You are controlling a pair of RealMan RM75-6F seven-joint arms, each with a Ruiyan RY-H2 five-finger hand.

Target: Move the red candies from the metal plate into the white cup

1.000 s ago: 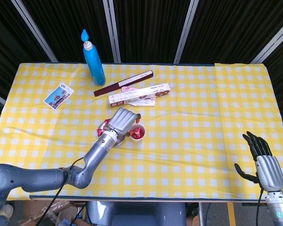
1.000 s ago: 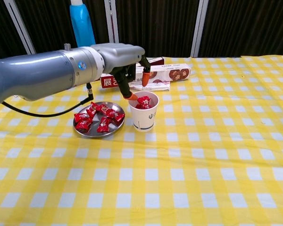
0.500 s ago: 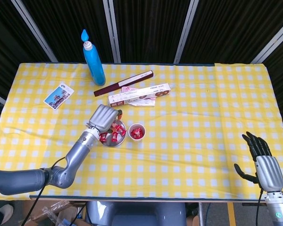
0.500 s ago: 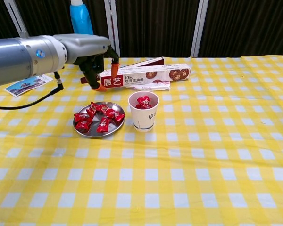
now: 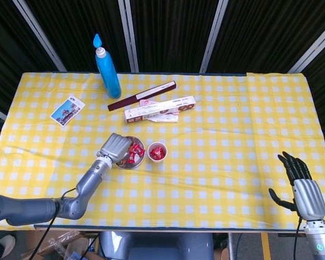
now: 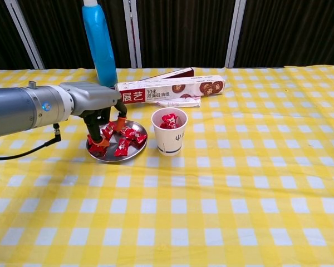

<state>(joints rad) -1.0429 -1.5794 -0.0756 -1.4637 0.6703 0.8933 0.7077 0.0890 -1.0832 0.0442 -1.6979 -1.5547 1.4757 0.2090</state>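
left hand [image 6: 103, 123] reaches into the plate [image 6: 134, 155] near the table's front-left, fingers spread over candies [image 6: 128, 137], grasp unclear; cup [image 6: 169, 132] beside it for short transfers.

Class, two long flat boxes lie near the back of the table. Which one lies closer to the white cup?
The pale box printed with chocolate biscuits: it lies just behind the white cup. The dark maroon box lies farther back, beside the blue bottle.
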